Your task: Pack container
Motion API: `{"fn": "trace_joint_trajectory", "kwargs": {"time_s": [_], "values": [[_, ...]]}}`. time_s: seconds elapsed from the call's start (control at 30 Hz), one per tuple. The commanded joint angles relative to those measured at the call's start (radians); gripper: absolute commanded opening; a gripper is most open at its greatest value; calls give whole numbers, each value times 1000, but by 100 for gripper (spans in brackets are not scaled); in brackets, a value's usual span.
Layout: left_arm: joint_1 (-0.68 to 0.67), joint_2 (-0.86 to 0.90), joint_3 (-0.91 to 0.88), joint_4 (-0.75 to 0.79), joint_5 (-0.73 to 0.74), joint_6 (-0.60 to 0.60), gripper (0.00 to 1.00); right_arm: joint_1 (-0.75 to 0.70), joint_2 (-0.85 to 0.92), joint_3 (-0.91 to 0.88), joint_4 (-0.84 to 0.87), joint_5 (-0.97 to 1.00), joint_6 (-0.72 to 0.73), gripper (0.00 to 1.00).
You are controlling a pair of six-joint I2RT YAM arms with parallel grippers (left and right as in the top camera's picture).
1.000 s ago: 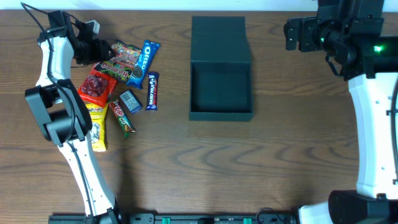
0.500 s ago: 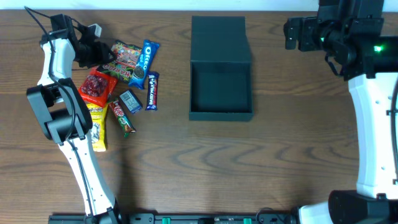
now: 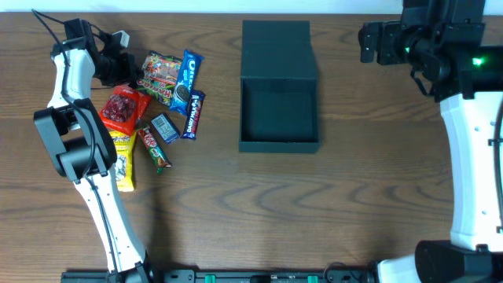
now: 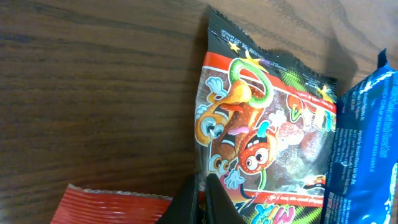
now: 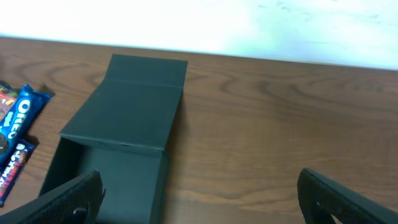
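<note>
The left gripper is at the far left of the counter, its jaws pinched shut on the edge of a gummy packet printed with bright cartoon figures. From its own wrist camera the two dark fingers meet on the packet's near corner. A blue Oreo packet lies just beside the gummy packet on one side, and a red packet shows at the bottom edge.

From overhead these belong to a loose heap of snacks that also holds a purple chocolate bar, a small blue packet and a yellow packet.

The container sits well apart from the heap, near the middle of the counter towards the back. It is open, with its lid flap laid flat behind it, and I can see nothing inside.

The right gripper hangs at the far right with its jaws spread wide and nothing between them, facing the container from a distance.
</note>
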Motion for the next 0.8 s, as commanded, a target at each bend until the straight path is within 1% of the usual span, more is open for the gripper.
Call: {"fn": "trace_joint_trajectory", "kwargs": {"time_s": [0.0,0.13,0.3,0.43,0.53,0.67,0.77], "values": [[2,31,36,-25,28,-20,6,0,2,-6,-1,-8,11,99],[2,31,198,-100,6,-21,6,0,2,-6,2,-7,10,99],[1,31,487,-193,-96,-60,6,0,2,-6,15,-7,10,99],[0,31,681,-251,-95,-107,5,0,2,-6,29,-7,10,99],[-12,31,797,-304,-82,-117,6,-1,2,-6,37,9,10,99],[-66,31,920,-380,-75,-126,6,-5,2,-6,37,83,10,99],[-124,27,986,-394,-21,-156,6,-18,-1,-6,32,95,11,99]]}}
